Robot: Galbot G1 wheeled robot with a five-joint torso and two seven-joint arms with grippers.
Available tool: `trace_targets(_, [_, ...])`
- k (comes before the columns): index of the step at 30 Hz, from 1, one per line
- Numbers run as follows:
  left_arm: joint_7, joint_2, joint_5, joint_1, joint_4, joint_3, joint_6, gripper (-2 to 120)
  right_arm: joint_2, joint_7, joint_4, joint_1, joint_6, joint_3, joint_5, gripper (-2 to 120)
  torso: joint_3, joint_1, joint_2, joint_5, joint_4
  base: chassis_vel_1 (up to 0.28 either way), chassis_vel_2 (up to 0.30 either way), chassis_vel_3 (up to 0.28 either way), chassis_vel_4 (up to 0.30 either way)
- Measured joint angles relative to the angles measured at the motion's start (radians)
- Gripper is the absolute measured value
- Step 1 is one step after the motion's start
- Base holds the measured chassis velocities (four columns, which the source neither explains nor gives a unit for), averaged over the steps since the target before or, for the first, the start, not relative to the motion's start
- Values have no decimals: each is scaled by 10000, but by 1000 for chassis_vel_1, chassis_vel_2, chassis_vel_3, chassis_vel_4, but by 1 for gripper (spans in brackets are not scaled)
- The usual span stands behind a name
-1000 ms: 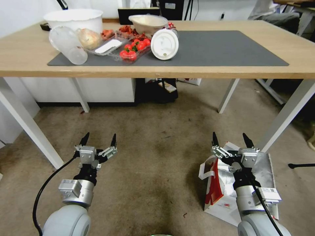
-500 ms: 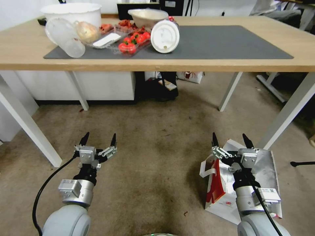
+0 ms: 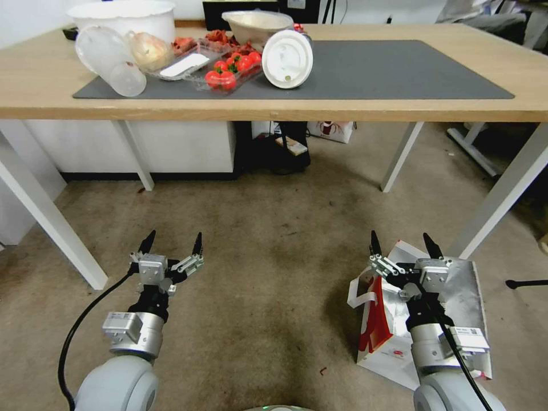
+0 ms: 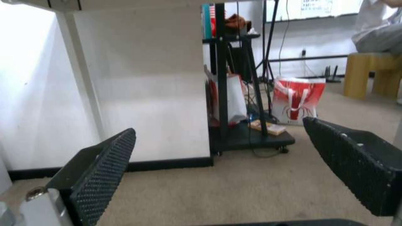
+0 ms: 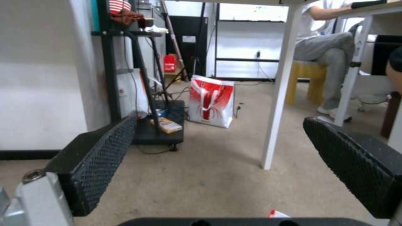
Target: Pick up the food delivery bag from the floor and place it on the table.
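the bag stands upright on the carpet, low on the robot's right, and the right gripper hangs over it with its jaws spread wide and nothing between them; the left gripper waits wide and empty over bare carpet. the risk i see is the foil mouth crumpling or a limp strap slipping out if the jaws close on loose paper, and the lift could snag the table edge just ahead.
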Motion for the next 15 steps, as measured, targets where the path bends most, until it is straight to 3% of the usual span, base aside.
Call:
trace_targets(12, [-79, 69, -240, 36, 114, -60, -239, 100, -254, 130, -742, 91, 147, 1161, 36, 100, 0, 7, 31, 2, 1, 0, 0, 0, 0])
trace_targets(15, [-134, 159, -245, 22, 221, -107, -203, 100, -384, 114, -1499, 130, 395, 2123, 427, 100, 0, 10, 43, 3, 0, 0, 0, 0, 0])
